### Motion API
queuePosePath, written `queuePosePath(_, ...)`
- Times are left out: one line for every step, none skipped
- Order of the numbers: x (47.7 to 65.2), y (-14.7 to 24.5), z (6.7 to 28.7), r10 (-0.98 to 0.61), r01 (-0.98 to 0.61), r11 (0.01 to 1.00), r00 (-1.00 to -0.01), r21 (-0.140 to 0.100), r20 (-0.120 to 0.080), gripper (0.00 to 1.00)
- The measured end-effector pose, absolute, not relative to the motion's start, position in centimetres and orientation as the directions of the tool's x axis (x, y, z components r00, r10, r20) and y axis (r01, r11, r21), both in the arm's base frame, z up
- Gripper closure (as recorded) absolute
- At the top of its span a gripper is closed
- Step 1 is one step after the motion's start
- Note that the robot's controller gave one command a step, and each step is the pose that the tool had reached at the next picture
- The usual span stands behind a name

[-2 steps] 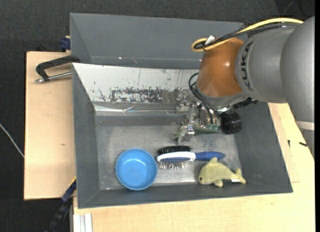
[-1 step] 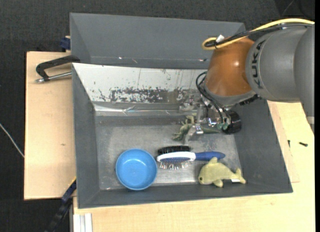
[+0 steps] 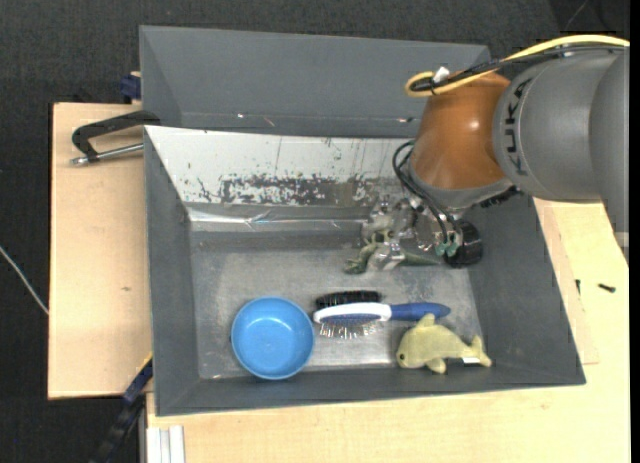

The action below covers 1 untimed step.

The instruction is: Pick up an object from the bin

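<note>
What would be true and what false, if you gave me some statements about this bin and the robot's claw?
1. The round blue plastic bowl lies at the lower left of the grey metal bin's floor. True.
2. The yellowish plush dolphin toy sits inside the bowl. False: it lies on the floor at the lower right, apart from the bowl.
3. The brush with black bristles and a white-and-blue handle lies right of the bowl. True.
4. The gripper holds the brush. False: the brush lies on the floor, apart from the gripper.

Robot lab; KUKA arm (image 3: pixel 565 121); grey bin (image 3: pixel 300 76)
</note>
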<state>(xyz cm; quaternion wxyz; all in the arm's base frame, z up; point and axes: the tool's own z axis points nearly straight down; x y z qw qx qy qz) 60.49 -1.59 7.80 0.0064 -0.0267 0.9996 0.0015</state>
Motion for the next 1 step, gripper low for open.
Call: queuePosePath(60.81, -1.51, 13.53, -0.054, -0.054, 0.999, -0.998, 0.000, -0.013, 1.00)
